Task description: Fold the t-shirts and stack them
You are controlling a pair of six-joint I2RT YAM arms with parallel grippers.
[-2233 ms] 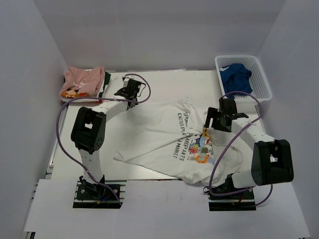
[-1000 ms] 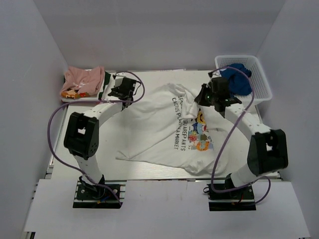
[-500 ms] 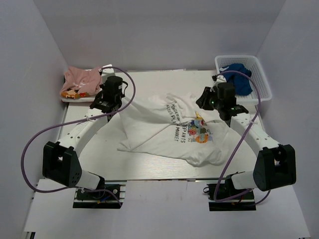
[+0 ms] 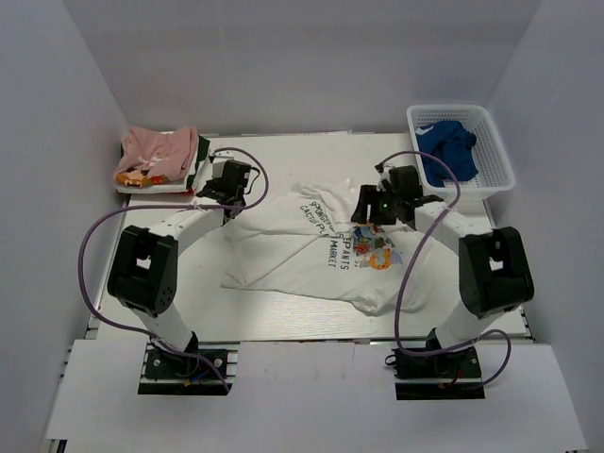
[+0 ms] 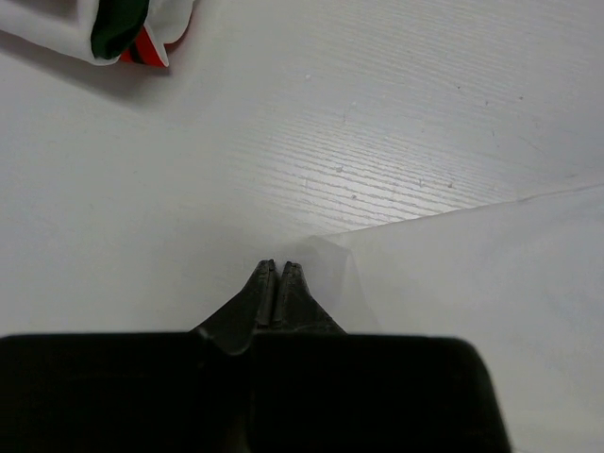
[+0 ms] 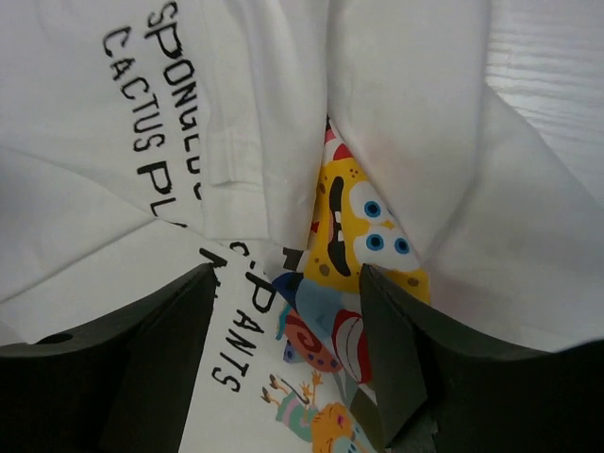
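Note:
The white t-shirt (image 4: 311, 255) with cartoon print and black lettering lies crumpled in the middle of the table, folds lying over part of the print (image 6: 363, 226). My right gripper (image 4: 371, 208) hovers low over the print, its jaws wide open and empty (image 6: 285, 276). My left gripper (image 4: 226, 186) is shut, its tips (image 5: 278, 269) above the table at the shirt's thin far-left corner (image 5: 453, 283); no cloth shows between them. The pink t-shirt (image 4: 156, 154) with orange print lies folded at the back left.
A white basket (image 4: 491, 142) holding blue cloth (image 4: 445, 146) stands at the back right. A white, green and red folded cloth (image 5: 123, 28) lies under the pink tee. White walls close in the table on three sides.
The right gripper moved towards the back and left and is now open over the print. The left arm rose, then came partway down at the shirt's left corner.

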